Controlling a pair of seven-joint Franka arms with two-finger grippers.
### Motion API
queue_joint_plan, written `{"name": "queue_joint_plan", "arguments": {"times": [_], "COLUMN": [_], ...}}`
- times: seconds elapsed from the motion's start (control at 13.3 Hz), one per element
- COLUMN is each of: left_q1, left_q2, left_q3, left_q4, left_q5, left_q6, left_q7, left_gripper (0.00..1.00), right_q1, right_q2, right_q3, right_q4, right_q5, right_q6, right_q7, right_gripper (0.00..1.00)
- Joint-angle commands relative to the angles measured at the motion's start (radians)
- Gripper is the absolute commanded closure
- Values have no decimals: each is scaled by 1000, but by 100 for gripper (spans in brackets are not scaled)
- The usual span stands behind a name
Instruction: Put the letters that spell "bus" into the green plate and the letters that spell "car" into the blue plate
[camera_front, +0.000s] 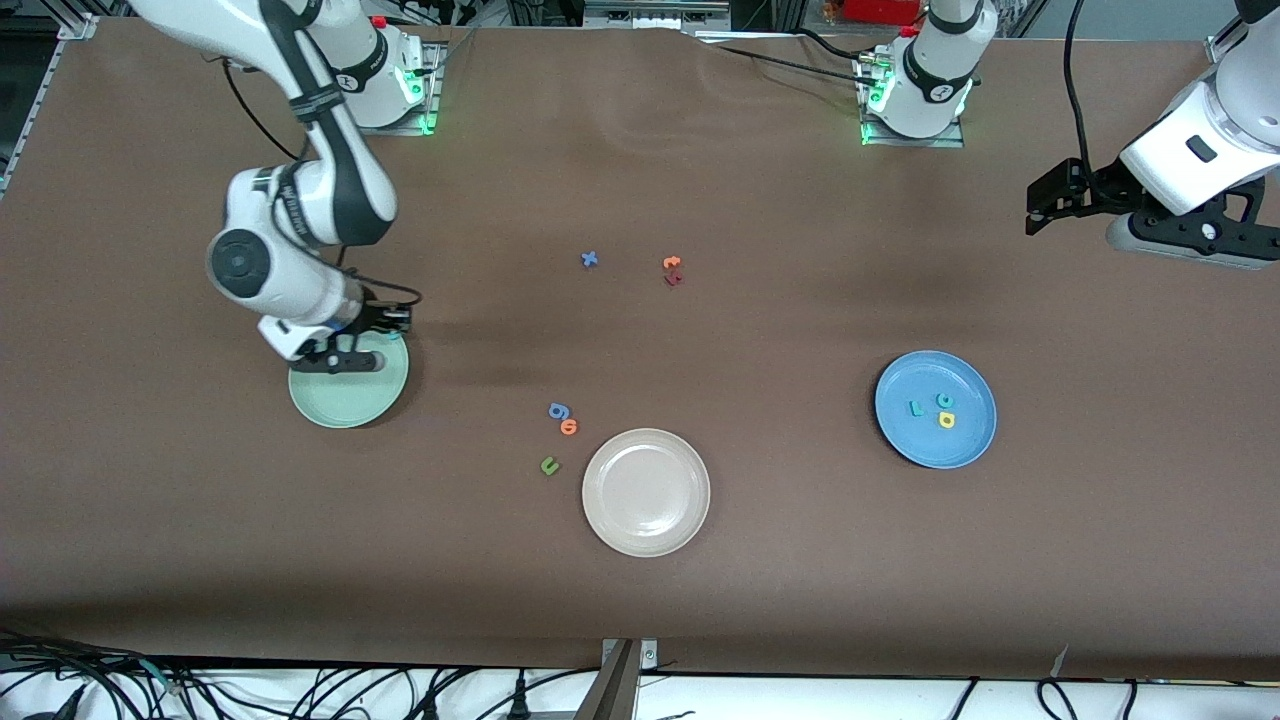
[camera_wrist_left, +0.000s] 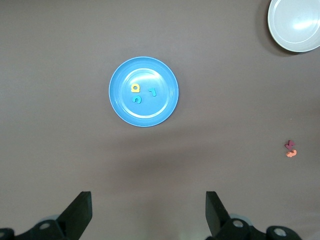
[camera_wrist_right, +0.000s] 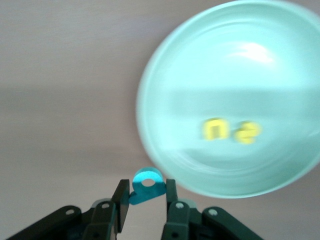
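My right gripper (camera_wrist_right: 145, 192) is shut on the teal "b" (camera_wrist_right: 146, 186), which hangs just outside the rim of the green plate (camera_wrist_right: 200, 75). A yellow "u" (camera_wrist_right: 216, 129) and a yellow "s" (camera_wrist_right: 247, 132) lie in that plate. In the front view the right gripper (camera_front: 393, 330) is over the edge of the green plate (camera_front: 345, 400). The blue plate (camera_front: 935, 445) holds the teal "r" (camera_front: 914, 407), teal "c" (camera_front: 944, 400) and yellow "a" (camera_front: 946, 420). My left gripper (camera_wrist_left: 148, 210) waits open, high over the table's left-arm end.
A beige-white plate (camera_front: 645, 492) sits nearest the front camera. Beside it lie a blue "g" (camera_front: 558, 411), an orange "o" (camera_front: 569, 427) and a green "u" (camera_front: 549, 465). A blue "x" (camera_front: 589, 259) and orange and dark red letters (camera_front: 672, 270) lie mid-table.
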Motion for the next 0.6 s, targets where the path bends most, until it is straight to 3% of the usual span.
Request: {"name": "queue_joint_plan", "arguments": {"times": [0.0, 0.08, 0.15, 0.23, 0.38, 0.45, 0.53], "left_q1": [4, 4, 4, 4, 4, 4, 6], "left_q2": [-7, -6, -7, -7, -7, -7, -7], "left_q3": [-5, -5, -5, -5, -5, -5, -5], "left_q4": [5, 5, 5, 5, 5, 5, 5], "left_q5": [20, 20, 20, 20, 20, 20, 20], "left_q6": [-14, -14, -14, -14, -14, -14, -14], "left_q7": [-4, -4, -4, -6, -4, -1, -1], "left_gripper": [0, 0, 0, 0, 0, 0, 0], "right_q1": [-40, -63, -72, -74, -74, -74, -74], "right_q2": [34, 57, 76, 85, 85, 74, 53], "right_q3": [-15, -15, -15, -15, -14, -14, -14], "right_q4": [8, 8, 8, 8, 8, 8, 8], "right_q5": [11, 8, 7, 10, 11, 11, 13], "right_q6": [9, 30, 55, 69, 70, 67, 61], "right_q7": [-87, -89, -93, -93, -87, -87, -84], "right_gripper": [100, 98, 86, 67, 9, 0, 0]}}
